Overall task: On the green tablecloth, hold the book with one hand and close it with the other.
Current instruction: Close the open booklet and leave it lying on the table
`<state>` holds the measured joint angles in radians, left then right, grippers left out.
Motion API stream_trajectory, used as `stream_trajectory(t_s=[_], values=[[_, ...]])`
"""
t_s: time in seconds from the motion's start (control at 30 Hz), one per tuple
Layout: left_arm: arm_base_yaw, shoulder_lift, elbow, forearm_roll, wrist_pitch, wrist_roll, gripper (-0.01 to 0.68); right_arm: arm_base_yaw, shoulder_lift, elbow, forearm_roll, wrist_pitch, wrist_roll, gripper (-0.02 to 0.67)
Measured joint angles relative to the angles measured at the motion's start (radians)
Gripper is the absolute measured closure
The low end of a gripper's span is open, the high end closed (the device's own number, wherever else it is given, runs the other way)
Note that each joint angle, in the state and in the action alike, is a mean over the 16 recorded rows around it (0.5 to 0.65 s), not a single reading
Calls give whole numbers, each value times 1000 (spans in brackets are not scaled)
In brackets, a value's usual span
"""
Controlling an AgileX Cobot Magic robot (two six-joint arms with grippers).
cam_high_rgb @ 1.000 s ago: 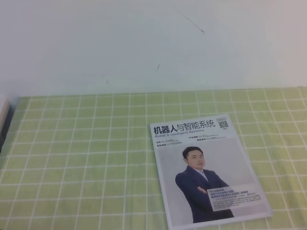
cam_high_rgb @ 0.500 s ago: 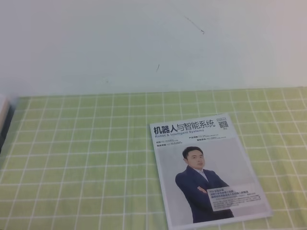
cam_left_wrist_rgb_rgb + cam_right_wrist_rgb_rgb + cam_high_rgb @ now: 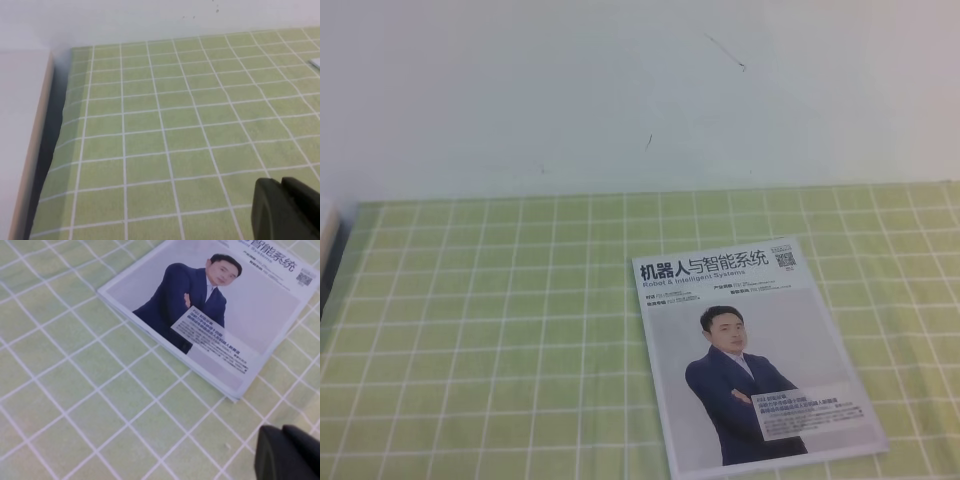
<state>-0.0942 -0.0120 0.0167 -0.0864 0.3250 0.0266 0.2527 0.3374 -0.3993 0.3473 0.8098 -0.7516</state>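
Nothing moved, closed book point(image 3: 200, 315) beyond right pincer point(image 3: 287, 452)

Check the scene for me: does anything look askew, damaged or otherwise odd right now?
Only one thing: the book already lies shut, cover up, flat on the green tablecloth, slightly skewed to the grid lines. No visible damage or spill. Neither hand touches it; only dark tips show at each wrist view's lower right corner.

White wall point(image 3: 620, 90) behind the bench, with several small dark marks point(image 3: 647, 141). White board with pale wood edge point(image 3: 25, 135) at far left, well apart from the jaws, standing above the bench surface.
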Motion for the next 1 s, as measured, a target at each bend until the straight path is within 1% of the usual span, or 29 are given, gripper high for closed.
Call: stream_trajectory(t_s=[0.17, 0.3, 0.43, 0.6, 0.77, 0.87, 1.0], values=[[0, 0, 0, 0, 0, 0, 676, -7, -40, 30, -1, -52, 11, 652], [0, 0, 0, 0, 0, 0, 676, -31, -101, 75, -25, -130, 63, 652], [1, 0, 0, 0, 0, 0, 676, -72, -178, 142, -94, -232, 178, 652], [1, 0, 0, 0, 0, 0, 676, -148, -269, 248, -212, -361, 375, 652], [1, 0, 0, 0, 0, 0, 676, -231, -325, 343, -323, -440, 559, 652], [1, 0, 0, 0, 0, 0, 676, -271, -340, 383, -364, -462, 630, 652], [1, -1, 0, 0, 0, 0, 676, -309, -347, 413, -379, -464, 672, 652]])
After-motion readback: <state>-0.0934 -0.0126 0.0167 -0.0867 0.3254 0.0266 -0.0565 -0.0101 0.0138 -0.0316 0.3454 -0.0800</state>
